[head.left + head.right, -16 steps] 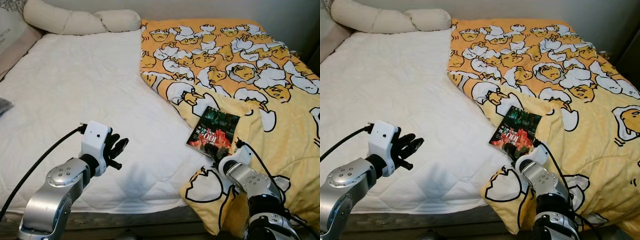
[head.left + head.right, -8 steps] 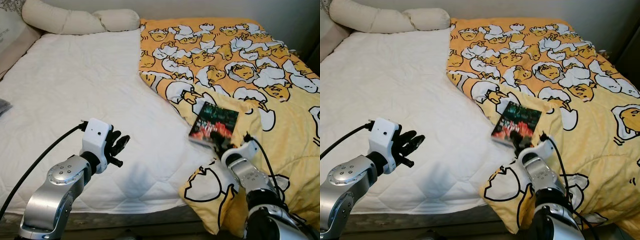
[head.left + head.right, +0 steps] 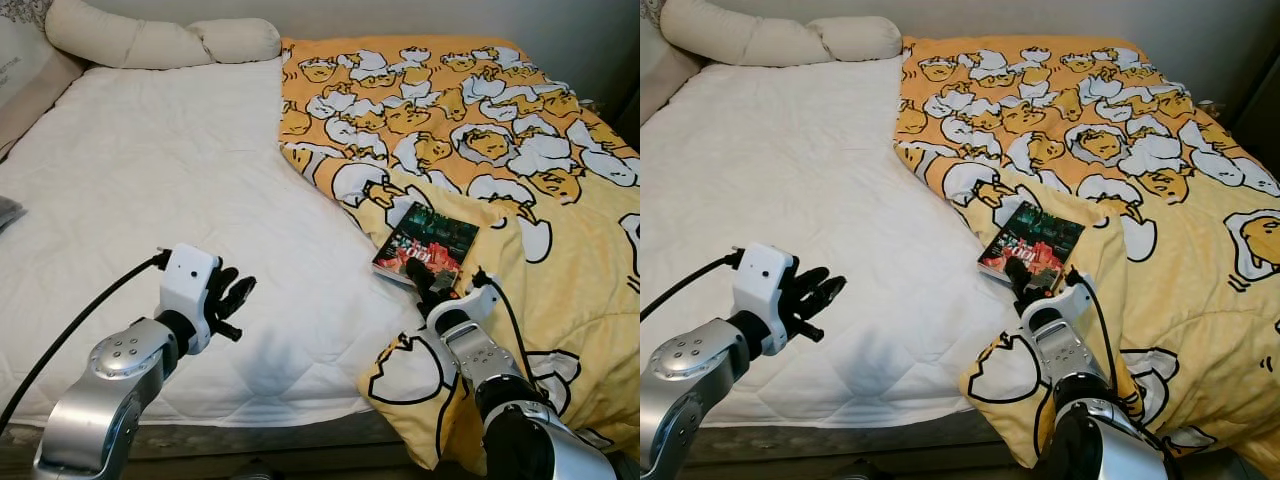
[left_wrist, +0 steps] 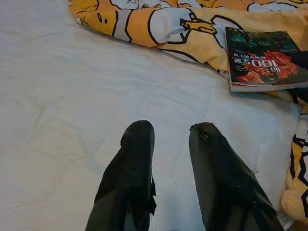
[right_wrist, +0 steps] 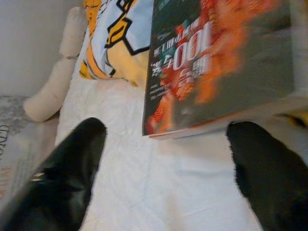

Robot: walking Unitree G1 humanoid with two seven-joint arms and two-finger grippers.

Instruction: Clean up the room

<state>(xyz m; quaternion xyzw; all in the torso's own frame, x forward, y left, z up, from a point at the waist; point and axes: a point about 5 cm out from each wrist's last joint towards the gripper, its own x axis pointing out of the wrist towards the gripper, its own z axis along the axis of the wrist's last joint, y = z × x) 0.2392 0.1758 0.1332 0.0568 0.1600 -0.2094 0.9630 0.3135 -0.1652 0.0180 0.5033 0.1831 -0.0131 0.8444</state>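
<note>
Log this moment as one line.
right hand: open at dark paperback book | book: on yellow duvet | left hand: open, idle

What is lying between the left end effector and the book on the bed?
In the left eye view, only bare white quilted mattress lies between the left end effector and the dark, red-lettered book on the yellow duvet.

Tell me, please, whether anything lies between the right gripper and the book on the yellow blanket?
Nothing visible does. The right gripper is open at the near edge of the book, which lies on the yellow blanket, one finger to each side.
</note>
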